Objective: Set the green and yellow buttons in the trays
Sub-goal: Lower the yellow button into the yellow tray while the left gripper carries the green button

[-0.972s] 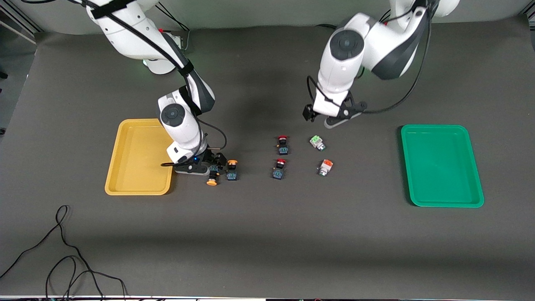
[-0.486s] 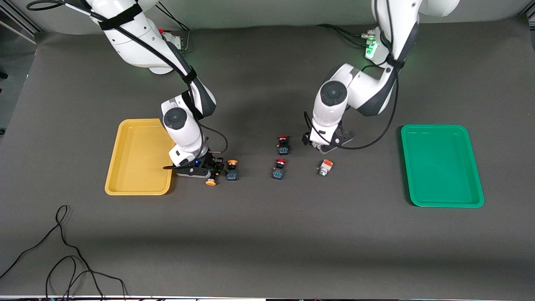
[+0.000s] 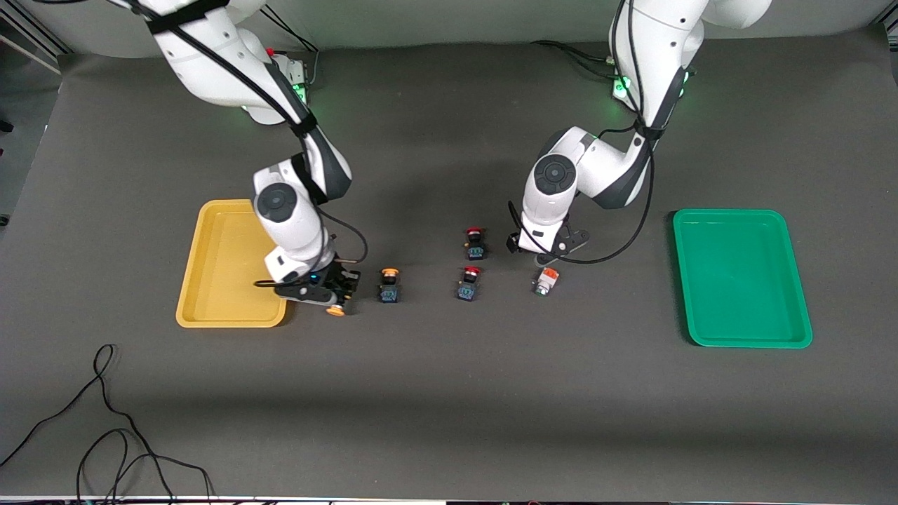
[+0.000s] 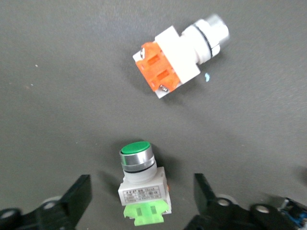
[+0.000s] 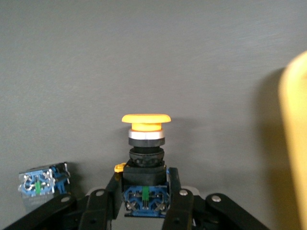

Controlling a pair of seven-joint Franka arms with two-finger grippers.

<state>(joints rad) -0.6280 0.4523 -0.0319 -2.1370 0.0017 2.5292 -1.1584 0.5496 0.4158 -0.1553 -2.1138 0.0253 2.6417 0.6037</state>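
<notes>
Wrist views: yellow button gripped, green one framed

Right wrist view shows the right gripper (image 5: 144, 194) closed on the black-blue body of a yellow button (image 5: 144, 153), its mushroom cap sticking out clear of the fingers. From the front camera, that gripper (image 3: 326, 293) sits just beside the yellow tray (image 3: 224, 308), toward the right arm's end of the table. To do this step well, I judge the arm should lift enough for the cap to clear the tray's rim, carry over a bare part of the floor, and release low so the button does not roll.

The left gripper (image 4: 141, 201) stands open, one finger on each side of the green button (image 4: 141, 184), which lies on its side on the mat around the table's middle. Closing squarely on the white body should hold best. The green tray (image 3: 744, 330) lies well apart, near the left arm's end.

Obstacles: the orange-based button (image 3: 545, 280) lies near the green one, and a second yellow button (image 3: 389, 284) stands near the right gripper. Two red buttons (image 3: 471, 263) stand between the two arms. A loose black cable (image 3: 105, 421) lies at the table's corner nearest the front camera on the right arm's side, well out of the way.
</notes>
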